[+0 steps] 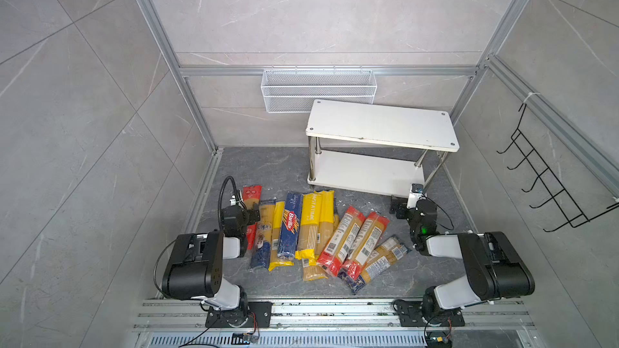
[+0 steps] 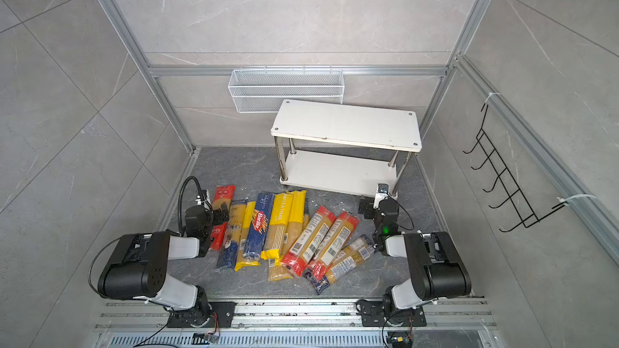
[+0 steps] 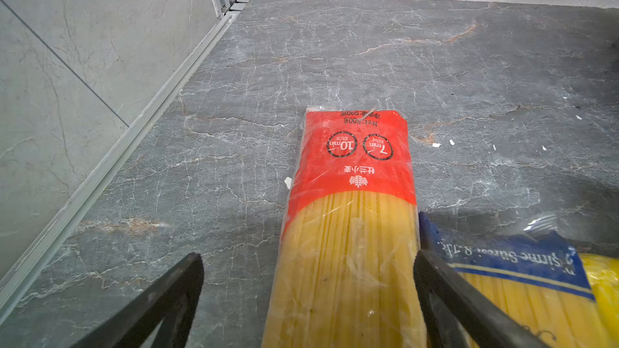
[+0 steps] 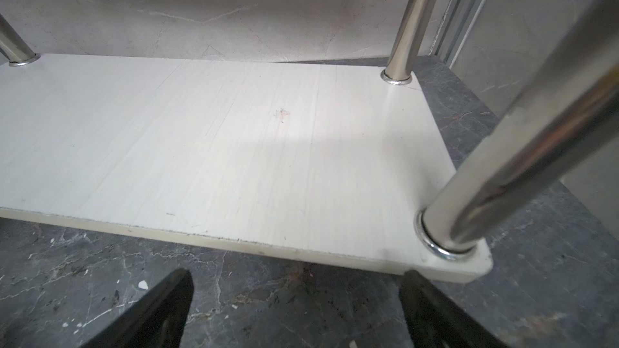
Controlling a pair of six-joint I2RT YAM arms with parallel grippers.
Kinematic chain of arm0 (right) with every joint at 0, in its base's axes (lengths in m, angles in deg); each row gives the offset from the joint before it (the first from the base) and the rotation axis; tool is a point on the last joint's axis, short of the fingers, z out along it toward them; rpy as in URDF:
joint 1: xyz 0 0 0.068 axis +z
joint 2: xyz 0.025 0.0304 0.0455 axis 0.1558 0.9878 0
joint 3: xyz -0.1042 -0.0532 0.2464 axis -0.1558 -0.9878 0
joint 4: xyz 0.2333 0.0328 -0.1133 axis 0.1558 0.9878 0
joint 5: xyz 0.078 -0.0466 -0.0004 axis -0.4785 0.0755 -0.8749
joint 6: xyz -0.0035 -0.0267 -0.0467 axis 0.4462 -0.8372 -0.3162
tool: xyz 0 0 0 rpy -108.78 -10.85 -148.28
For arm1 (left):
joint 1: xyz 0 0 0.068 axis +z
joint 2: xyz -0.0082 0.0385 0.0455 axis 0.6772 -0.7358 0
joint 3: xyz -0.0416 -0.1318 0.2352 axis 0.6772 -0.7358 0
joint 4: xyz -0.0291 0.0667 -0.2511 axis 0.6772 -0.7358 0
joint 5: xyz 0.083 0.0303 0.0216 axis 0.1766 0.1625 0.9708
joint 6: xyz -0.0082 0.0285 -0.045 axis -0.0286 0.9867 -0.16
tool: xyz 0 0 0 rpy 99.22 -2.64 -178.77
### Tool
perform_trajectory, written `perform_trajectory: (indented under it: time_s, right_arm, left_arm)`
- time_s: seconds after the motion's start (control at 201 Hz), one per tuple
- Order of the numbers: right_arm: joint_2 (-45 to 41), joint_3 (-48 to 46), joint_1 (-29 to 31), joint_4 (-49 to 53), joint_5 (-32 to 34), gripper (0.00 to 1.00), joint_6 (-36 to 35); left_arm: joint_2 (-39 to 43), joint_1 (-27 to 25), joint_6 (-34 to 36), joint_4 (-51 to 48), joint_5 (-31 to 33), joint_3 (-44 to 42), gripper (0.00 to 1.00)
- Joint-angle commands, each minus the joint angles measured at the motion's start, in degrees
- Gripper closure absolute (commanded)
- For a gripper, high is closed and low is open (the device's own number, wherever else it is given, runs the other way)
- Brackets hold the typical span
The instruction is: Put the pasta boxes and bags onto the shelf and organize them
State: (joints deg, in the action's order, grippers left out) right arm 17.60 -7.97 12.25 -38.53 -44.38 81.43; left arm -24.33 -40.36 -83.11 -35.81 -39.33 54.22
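Note:
Several long pasta bags and boxes lie side by side on the dark floor in both top views: a red-ended bag, a blue Barilla box, yellow bags, two red-ended white-labelled bags and navy-ended bags. My left gripper is open and low over the red-ended bag, which lies between the fingers, close to one and apart from the other. The white two-tier shelf stands bare at the back right. My right gripper is open and empty just before its lower board.
A white wire basket hangs on the back wall behind the shelf. A black hook rack is on the right wall. A chrome shelf leg stands close beside my right gripper. A navy-ended bag lies against the red-ended one.

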Motion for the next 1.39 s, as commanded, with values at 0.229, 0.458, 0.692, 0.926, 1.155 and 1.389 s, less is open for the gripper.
perform_trajectory:
  time_s: [0.229, 0.458, 0.692, 0.926, 1.155, 1.389]
  right_arm:
    - [0.07, -0.26, -0.35, -1.22, -0.56, 0.0, -0.77]
    - [0.1, -0.26, -0.3, -1.22, -0.56, 0.0, -0.76]
    - [0.15, -0.34, -0.26, -1.22, -0.56, 0.0, -0.67]
    - [0.08, 0.06, -0.31, -0.33, -0.81, 0.0, -0.55]
    - [0.21, 0.11, -0.38, -0.69, -0.62, 0.0, -0.55]
    - [0.3, 0.01, -0.31, -0.78, -0.64, 0.0, -0.55]
  left_arm:
    - [0.93, 0.13, -1.01, 1.94, -0.07, 1.17, 0.0]
    - [1.0, 0.19, -1.01, 1.96, -0.02, 1.08, 0.0]
    - [0.93, 0.14, -0.98, 1.91, -0.02, 1.17, 0.0]
    - [0.85, 0.19, -1.0, 1.73, -0.08, 1.28, 0.0]
    - [0.83, -0.02, -0.95, 1.53, 0.15, 1.3, 0.0]
    - [0.76, 0.01, -0.96, 1.45, 0.28, 1.49, 0.0]
